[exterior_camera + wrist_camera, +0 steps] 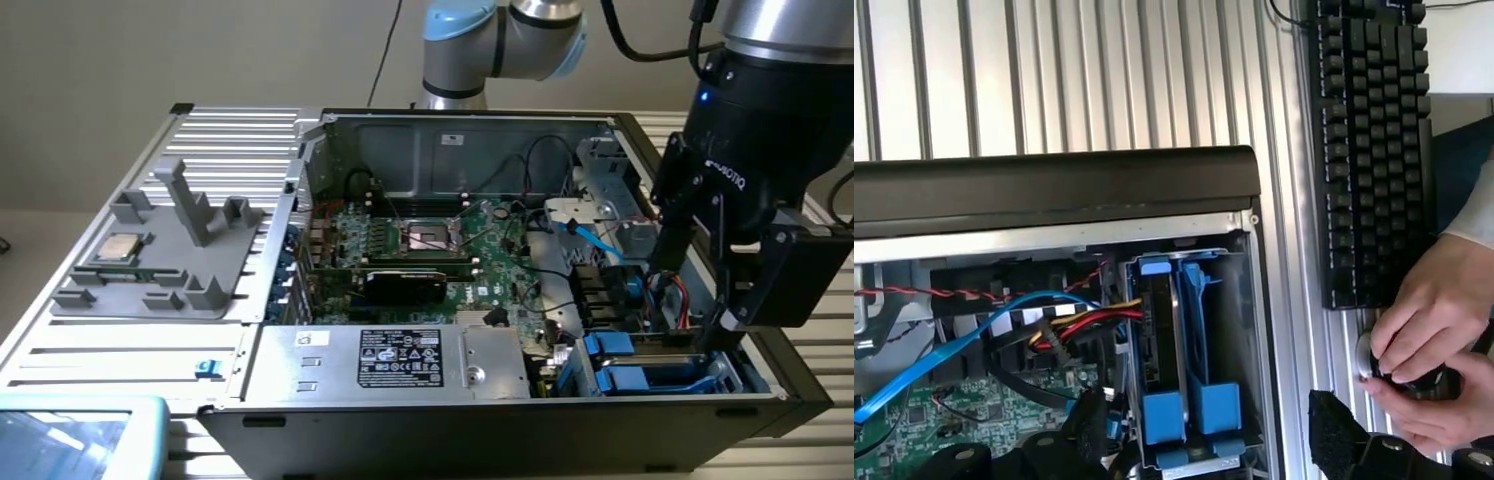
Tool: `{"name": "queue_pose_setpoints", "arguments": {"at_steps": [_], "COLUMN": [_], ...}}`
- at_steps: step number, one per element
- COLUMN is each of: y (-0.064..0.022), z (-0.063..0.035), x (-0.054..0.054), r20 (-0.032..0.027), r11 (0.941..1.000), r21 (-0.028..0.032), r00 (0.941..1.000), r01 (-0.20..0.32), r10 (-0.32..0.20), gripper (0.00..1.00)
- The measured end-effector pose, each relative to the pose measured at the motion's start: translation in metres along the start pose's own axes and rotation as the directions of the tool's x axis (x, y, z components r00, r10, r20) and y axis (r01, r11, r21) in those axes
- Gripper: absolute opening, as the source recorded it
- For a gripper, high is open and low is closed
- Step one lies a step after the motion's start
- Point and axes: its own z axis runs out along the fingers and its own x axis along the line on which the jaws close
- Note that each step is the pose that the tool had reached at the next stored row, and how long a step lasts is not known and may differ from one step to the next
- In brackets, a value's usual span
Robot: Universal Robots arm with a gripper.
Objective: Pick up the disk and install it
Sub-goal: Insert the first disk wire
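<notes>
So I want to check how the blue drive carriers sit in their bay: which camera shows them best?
The wrist view: it looks straight down into the bay, where two blue drive carriers stand side by side with their tabs in sight. The exterior view shows only their blue fronts, low in the case beside the open gripper.

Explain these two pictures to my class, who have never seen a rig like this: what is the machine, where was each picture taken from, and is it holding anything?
The machine is a robot arm ending in a gripper, whose jaws are open and hold nothing. The exterior view looks down on an opened computer case lying on a slatted metal table. The gripper hangs over the case's drive bay, where blue-fronted drives sit. A grey fixture beside the case holds a small processor chip. The wrist view comes from a camera on the arm, looking into that bay; beside it lie a keyboard and a person's hands.
</notes>
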Motion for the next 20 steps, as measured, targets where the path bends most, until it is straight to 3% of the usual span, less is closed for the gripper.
{"name": "queue_pose_setpoints", "arguments": {"at_steps": [1, 7, 12, 17, 19, 20], "y": [-0.0011, -0.0042, -0.0117, -0.0184, -0.02, -0.0204], "z": [0.0, 0.0001, 0.0033, 0.0051, 0.0054, 0.0054], "x": [0.0, 0.0, 0.004, 0.017, 0.021, 0.023], "r20": [0.0039, 0.0048, 0.0069, 0.0062, 0.0098, 0.0142], "r11": [1.0, 1.0, 0.9998, 0.9995, 0.9993, 0.9992], "r21": [-0.0033, -0.0052, -0.0184, -0.0297, -0.0358, -0.0392], "r00": [1.0, 1.0, 0.9999, 0.9999, 0.9999, 0.9998], "r01": [-0.001, -0.005, -0.008, -0.011, -0.012, -0.012], "r10": [0.001, 0.005, 0.008, 0.011, 0.012, 0.013], "gripper": [0.89, 0.89, 0.89, 0.89, 0.89, 0.89]}}
